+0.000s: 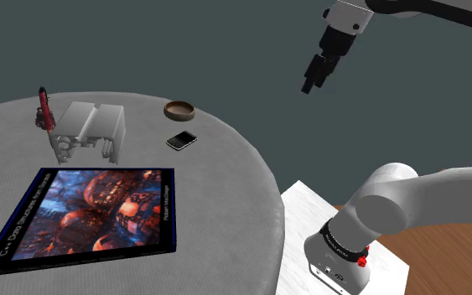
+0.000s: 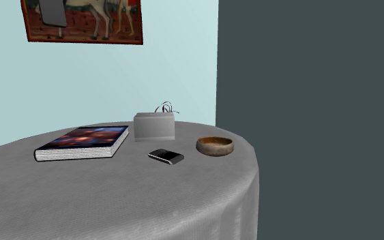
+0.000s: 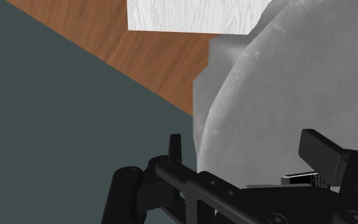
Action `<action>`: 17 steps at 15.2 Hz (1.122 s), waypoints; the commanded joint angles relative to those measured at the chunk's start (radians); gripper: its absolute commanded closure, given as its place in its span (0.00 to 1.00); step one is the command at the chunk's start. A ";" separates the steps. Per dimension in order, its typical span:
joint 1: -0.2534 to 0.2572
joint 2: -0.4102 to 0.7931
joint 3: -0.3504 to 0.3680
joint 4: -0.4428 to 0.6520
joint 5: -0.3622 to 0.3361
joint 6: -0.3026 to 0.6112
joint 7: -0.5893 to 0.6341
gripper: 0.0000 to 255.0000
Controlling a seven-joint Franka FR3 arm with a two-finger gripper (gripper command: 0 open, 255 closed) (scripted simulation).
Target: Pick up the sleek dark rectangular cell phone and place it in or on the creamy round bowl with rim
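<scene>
The dark rectangular cell phone (image 1: 181, 140) lies flat on the round grey table (image 1: 225, 201), a short way in front of the small brownish round bowl (image 1: 179, 109). From the second exterior view, the phone (image 2: 166, 155) sits just left of the bowl (image 2: 215, 145). My black gripper (image 1: 313, 81) hangs high in the air, beyond the table's edge toward the shoulder view's right, well away from both. In the wrist view my gripper (image 3: 250, 156) is open with nothing between its fingers (image 3: 175, 149), and it looks down past the table's cloth edge (image 3: 266, 95).
A large book (image 1: 83, 218) with a dark picture cover lies at the table's near side. A grey box-like object (image 1: 91, 130) and a red item (image 1: 44, 109) stand behind it. The white stand (image 1: 309, 218) sits on a wooden floor (image 3: 126, 44).
</scene>
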 commanded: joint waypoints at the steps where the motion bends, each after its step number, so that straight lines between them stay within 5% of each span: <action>1: 0.000 0.000 0.000 0.000 0.000 0.000 0.000 0.00; 9: -0.030 0.071 0.180 -0.106 0.135 0.163 0.398 0.00; 17: -0.072 0.270 0.356 -0.093 0.223 0.357 0.785 0.00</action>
